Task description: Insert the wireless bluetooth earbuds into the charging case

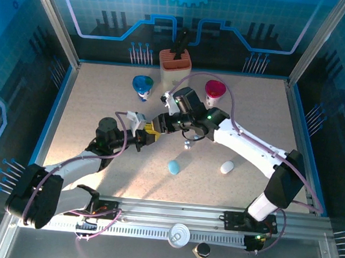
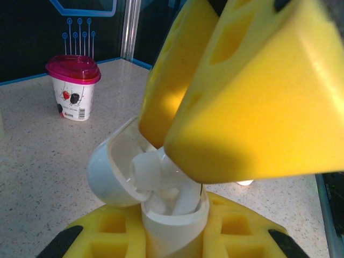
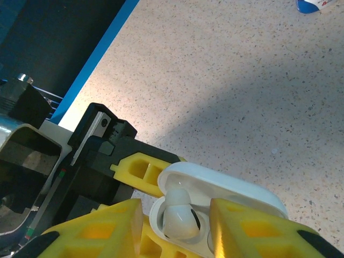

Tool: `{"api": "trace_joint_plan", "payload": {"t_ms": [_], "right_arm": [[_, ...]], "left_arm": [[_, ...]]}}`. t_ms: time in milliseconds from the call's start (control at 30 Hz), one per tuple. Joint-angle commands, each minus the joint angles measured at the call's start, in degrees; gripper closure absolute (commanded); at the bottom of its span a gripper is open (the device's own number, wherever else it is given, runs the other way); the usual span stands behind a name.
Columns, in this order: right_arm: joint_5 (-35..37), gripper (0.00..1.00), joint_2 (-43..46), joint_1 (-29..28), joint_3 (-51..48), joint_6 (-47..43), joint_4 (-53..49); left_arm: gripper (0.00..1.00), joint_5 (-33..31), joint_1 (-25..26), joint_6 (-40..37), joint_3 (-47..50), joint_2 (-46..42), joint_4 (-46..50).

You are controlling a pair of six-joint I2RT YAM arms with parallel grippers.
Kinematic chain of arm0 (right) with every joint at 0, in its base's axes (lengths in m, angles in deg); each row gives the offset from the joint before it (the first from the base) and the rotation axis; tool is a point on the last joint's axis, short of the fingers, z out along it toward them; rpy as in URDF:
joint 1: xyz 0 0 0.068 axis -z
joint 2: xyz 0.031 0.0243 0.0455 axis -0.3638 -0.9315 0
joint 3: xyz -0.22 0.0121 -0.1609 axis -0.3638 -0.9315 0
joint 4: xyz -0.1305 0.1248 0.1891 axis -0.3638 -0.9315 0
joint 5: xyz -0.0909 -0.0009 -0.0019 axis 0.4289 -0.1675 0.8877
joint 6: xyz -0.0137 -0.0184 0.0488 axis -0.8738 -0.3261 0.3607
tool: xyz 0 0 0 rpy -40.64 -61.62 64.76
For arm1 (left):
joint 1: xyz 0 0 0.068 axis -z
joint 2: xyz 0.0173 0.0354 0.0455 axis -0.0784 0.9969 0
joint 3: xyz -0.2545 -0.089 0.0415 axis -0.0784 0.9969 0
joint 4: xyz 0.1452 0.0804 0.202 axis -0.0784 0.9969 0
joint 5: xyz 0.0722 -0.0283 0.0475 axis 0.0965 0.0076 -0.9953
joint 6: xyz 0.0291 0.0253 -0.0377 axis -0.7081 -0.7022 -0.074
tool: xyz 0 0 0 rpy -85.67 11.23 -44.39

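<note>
The white charging case (image 2: 173, 228) stands upright with its lid (image 2: 106, 174) swung open, and my left gripper (image 2: 174, 239) is shut on its lower half. In the top view both grippers meet at the table's middle, the left gripper (image 1: 148, 133) just under the right gripper (image 1: 162, 123). One white earbud (image 3: 177, 219) sits in a socket of the case (image 3: 226, 185), its tip pointing up. My right gripper (image 3: 176, 215) straddles that earbud with its yellow fingers (image 3: 107, 234) apart, a gap showing on each side. From the left wrist the earbud (image 2: 145, 171) shows under the right fingers (image 2: 252, 97).
A blue case (image 1: 173, 166) and a white case (image 1: 227, 166) lie on the table nearer the arms' bases, a tiny object (image 1: 187, 144) between them and the grippers. A blue-lidded cup (image 1: 142, 85), pink-lidded cup (image 1: 214, 91) and orange holder (image 1: 175, 61) stand at the back.
</note>
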Motion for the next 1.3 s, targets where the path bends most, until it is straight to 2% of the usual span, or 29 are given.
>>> {"api": "trace_joint_plan", "payload": {"t_ms": [0,500,867,1267], "right_arm": [[-1.0,0.64,-1.4,0.4,2.4,-0.8,-2.0],[-1.1,0.85,-3.3,0.4,5.6,-0.6,-6.8],[2.0,0.87,-5.9,0.2,8.8,8.2,-13.4],[4.9,0.88,-8.2,-0.2,9.8,18.1,-15.6]], "left_arm": [[1.00,1.9,0.4,-2.1,-0.2,-0.9,-2.1],[1.00,-2.1,0.4,-3.1,-0.1,-0.3,-2.7],[1.00,-6.2,0.4,-9.2,-2.3,1.9,-1.6],[1.00,-7.5,0.5,-10.0,-3.4,7.6,-7.9]]}}
